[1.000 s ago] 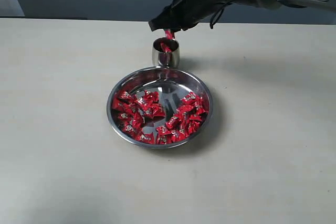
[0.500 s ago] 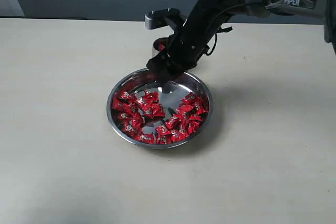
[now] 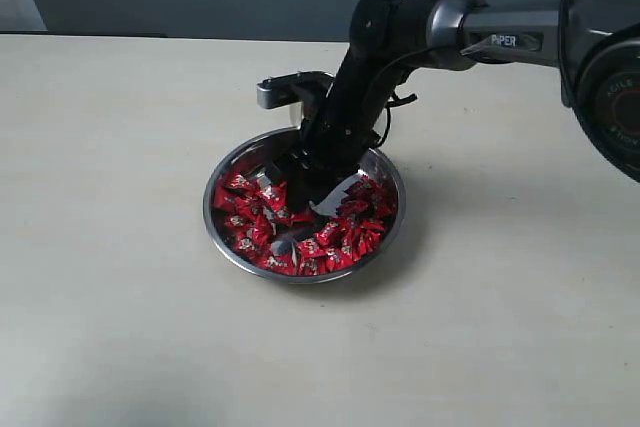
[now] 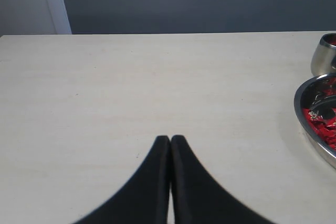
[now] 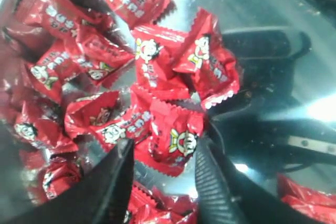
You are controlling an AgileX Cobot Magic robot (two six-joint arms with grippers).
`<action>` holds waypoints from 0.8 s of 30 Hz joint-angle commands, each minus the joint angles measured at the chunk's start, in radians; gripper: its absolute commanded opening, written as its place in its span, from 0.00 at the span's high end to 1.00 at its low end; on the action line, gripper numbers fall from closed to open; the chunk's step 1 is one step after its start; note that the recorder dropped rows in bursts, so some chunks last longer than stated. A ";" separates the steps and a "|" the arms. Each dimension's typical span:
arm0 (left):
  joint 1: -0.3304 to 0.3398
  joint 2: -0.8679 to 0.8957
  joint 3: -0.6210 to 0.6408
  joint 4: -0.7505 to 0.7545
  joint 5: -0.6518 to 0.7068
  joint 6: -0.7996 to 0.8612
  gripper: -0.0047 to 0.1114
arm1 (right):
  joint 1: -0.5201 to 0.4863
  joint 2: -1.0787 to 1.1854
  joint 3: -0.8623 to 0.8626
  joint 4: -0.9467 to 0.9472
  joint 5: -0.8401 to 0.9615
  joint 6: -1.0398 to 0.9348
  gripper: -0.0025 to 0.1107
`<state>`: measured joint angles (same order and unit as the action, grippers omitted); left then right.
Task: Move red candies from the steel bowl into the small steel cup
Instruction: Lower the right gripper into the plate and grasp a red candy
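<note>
Reaching into the steel bowl (image 3: 208,215), the right pincer (image 5: 165,149) stands part-open among the red candies (image 3: 250,222), one lying between its jaws. Left pincer (image 4: 170,140) pressed closed above the surface (image 4: 105,87). Small steel cup (image 4: 324,53) stands just beside the bowl.

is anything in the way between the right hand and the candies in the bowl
Nothing visible does. The right hand is down inside the steel bowl, its fingers open on either side of one of the red candies, with only other candies lying around it.
</note>
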<state>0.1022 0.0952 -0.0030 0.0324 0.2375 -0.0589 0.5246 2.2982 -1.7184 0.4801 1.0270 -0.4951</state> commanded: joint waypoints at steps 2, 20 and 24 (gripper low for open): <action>-0.005 -0.007 0.003 0.005 -0.004 -0.002 0.96 | 0.013 -0.001 -0.002 -0.008 0.006 -0.007 0.64; -0.005 -0.007 0.003 0.005 -0.004 -0.002 0.96 | 0.045 -0.001 -0.002 -0.108 -0.016 -0.002 0.98; -0.005 -0.007 0.003 0.005 -0.004 -0.002 0.96 | 0.045 -0.001 -0.002 -0.122 -0.022 -0.002 0.98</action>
<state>0.1022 0.0952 -0.0030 0.0324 0.2375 -0.0589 0.5687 2.2982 -1.7200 0.3972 1.0163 -0.4951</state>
